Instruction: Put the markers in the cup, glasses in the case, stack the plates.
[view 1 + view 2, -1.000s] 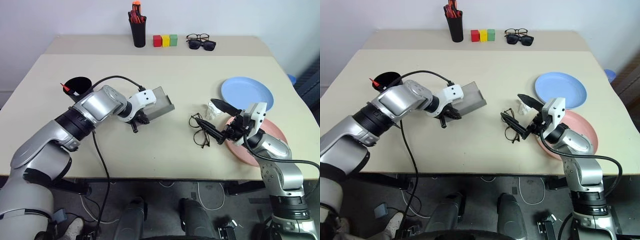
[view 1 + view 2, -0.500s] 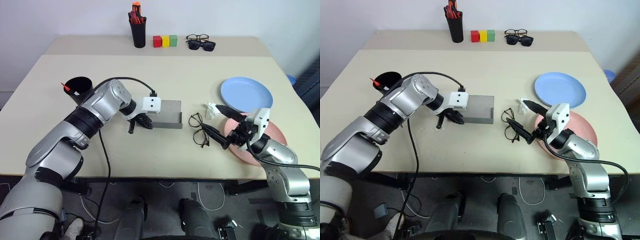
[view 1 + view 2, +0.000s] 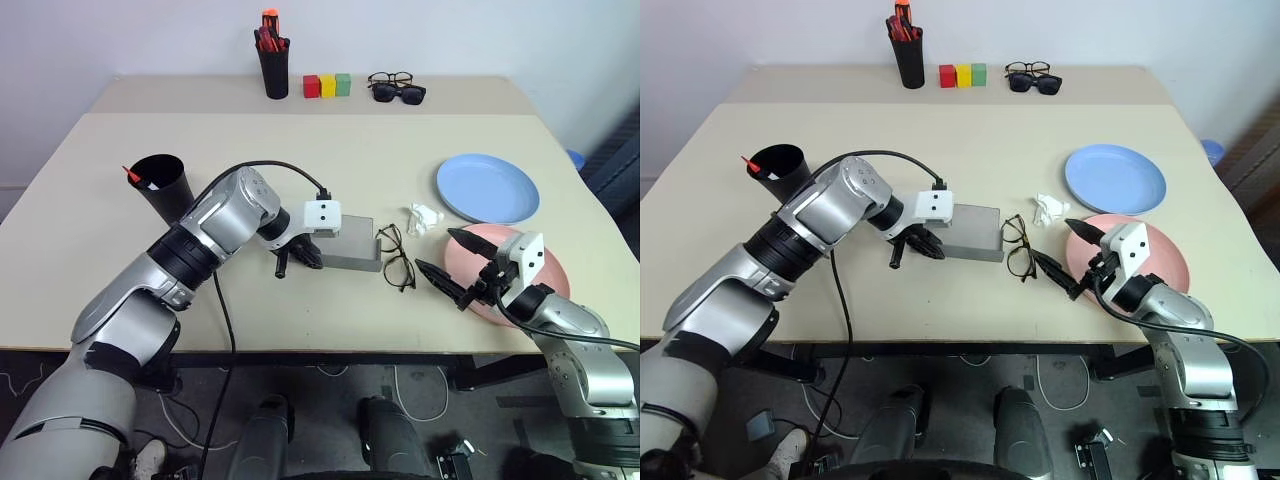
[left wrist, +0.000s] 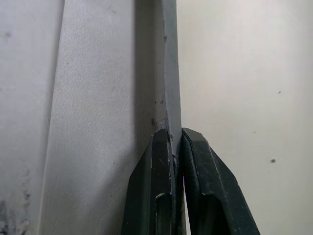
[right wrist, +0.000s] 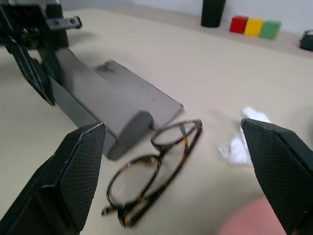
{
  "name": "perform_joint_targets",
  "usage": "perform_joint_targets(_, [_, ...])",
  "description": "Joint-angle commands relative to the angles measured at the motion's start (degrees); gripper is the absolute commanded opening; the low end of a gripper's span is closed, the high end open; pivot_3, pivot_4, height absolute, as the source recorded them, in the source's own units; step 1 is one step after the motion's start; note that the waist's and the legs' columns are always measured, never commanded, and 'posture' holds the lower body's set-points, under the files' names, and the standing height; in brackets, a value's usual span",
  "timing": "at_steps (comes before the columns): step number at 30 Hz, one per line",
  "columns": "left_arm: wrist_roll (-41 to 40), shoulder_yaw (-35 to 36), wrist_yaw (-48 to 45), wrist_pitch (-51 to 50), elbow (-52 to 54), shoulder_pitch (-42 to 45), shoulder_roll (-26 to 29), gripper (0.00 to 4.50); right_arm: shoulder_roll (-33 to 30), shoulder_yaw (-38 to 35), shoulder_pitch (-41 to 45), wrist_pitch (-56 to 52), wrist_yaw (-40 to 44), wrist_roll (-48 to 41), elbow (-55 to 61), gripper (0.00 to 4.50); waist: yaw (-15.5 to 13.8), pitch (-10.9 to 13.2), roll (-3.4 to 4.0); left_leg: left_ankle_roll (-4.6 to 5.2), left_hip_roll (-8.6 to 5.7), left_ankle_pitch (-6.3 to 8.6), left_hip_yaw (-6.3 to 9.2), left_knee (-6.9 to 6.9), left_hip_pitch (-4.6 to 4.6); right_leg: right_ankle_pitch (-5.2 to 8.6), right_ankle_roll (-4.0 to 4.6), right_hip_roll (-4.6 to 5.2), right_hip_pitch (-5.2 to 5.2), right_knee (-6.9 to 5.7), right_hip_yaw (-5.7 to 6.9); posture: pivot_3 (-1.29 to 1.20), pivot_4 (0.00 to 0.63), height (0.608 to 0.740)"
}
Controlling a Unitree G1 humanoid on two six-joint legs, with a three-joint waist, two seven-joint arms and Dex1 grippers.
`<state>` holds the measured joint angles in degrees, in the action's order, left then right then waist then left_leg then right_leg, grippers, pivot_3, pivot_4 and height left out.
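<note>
The case [image 3: 352,245] is pinched by its edge in the left gripper [image 3: 296,257] and set just beside the glasses [image 3: 394,257], presumably for loading, while the right gripper [image 3: 447,260] is held spread, glasses just ahead.

Beige table [image 3: 300,150], case [image 3: 352,243], glasses [image 3: 392,257], plates [image 3: 488,188], cup [image 3: 160,186]

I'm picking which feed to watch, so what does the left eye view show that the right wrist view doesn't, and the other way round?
Left eye view alone: the black cup with a red marker, and the blue plate.
Right wrist view alone: the glasses' mottled brown rims up close, framed by the open right hand.
Both: the grey case pinched by the shut left hand, the crumpled paper, the coloured blocks.
</note>
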<state>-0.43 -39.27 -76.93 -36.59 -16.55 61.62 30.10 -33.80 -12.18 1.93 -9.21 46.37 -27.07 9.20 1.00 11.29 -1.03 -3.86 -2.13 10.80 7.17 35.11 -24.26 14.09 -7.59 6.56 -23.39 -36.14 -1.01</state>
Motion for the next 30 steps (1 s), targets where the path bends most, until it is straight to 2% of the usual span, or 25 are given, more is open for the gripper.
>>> perform_joint_targets(1, [0.88, 2.16, 0.4, -1.42, 1.78, 0.28, -0.13, 0.24, -5.04, -3.38, -2.87, 1.91, 4.76, 0.67, 0.04, 4.5, -0.09, 0.0, 0.0, 0.01, 0.0, -0.01, 0.0, 0.01, 0.0, 0.0, 0.0, 0.0, 0.01, -0.02, 0.01, 0.0, 0.15, 0.74])
perform_joint_targets(6, [1.28, 2.66, 0.97, -2.5, 1.24, 0.26, -0.49, 0.24, -12.08, -9.53, -8.7, 0.01, 11.54, -2.71, 0.44, 4.5, -0.31, 0.01, 0.01, 0.05, -0.01, 0.0, -0.01, 0.04, -0.08, 0.01, -0.02, 0.01, 0.04, 0.06, 0.01, 0.0, 0.15, 0.74])
perform_joint_targets(10, [1.52, 2.94, 1.41, -2.82, 1.09, -0.35, -0.78, 0.24, -14.86, -13.57, -11.17, -1.3, 14.22, -4.16, 0.57, 4.5, -0.04, 0.01, 0.01, 0.08, 0.01, 0.02, -0.01, 0.02, -0.04, 0.02, -0.03, 0.01, 0.04, 0.03, 0.02, 0.0, 0.15, 0.74])
perform_joint_targets(22, [1.5, 3.12, 2.03, -3.67, -0.62, -0.26, -1.77, 0.24, -15.22, -14.57, -9.91, -8.05, 12.3, -6.3, 5.77, 4.5, -0.29, 0.01, 0.01, 0.08, 0.01, 0.02, -0.03, 0.06, -0.06, 0.02, -0.03, 0.04, 0.05, 0.05, 0.02, 0.0, 0.15, 0.74])
perform_joint_targets(25, [1.46, 3.15, 1.98, -3.84, -0.43, -0.36, -1.6, 1.12, -14.94, -13.71, -8.81, -9.44, 11.53, -6.6, 6.61, 4.5, -0.26, 0.01, 0.01, 0.08, 0.01, 0.02, -0.03, 0.06, -0.05, 0.02, -0.03, 0.03, 0.05, 0.05, 0.02, 0.0, 0.15, 0.74])
perform_joint_targets(30, [1.19, 3.86, 1.64, -4.59, 0.42, -0.38, -1.36, 3.59, -14.26, -11.32, -6.15, -12.97, 10.31, -7.67, 7.69, 4.5, -0.25, 0.01, 0.01, 0.08, 0.01, 0.02, -0.03, 0.08, -0.04, 0.02, -0.03, 0.03, 0.06, 0.05, 0.03, 0.0, 0.15, 0.74])
